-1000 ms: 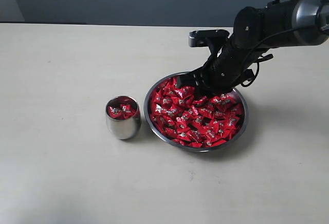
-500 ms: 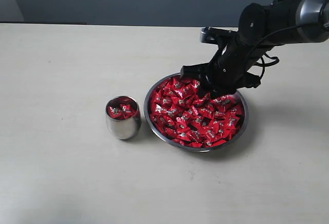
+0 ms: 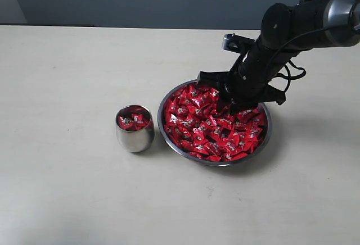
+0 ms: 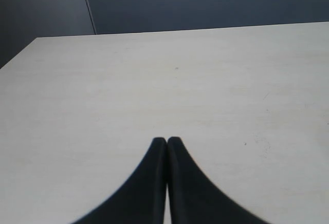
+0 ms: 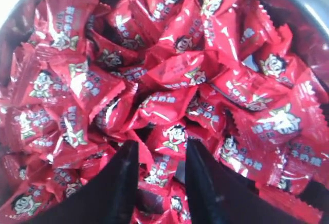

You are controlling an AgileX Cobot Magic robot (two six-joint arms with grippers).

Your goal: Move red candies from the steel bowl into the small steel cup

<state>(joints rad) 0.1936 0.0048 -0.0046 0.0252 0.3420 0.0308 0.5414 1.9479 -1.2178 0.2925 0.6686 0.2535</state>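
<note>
Hovering just above a heap of red candies, the right gripper stands with its two black fingers apart and crinkled wrappers visible through the gap between them; whether any piece is actually pinched cannot be told. The sweets fill the steel bowl almost to its rim, and more already sit heaped in the small steel cup, which stands just beside the bowl on the pale table. Each piece looks feather-light, with a glossy, slippery wrapper around what seems a firm little block, so a pinch across the plump middle should hold better than one on the flat, serrated ends, which would likely slide or fold. Loose neighbours may ride along and spill. The left gripper, fingers pressed together on nothing, hangs over bare tabletop.
</note>
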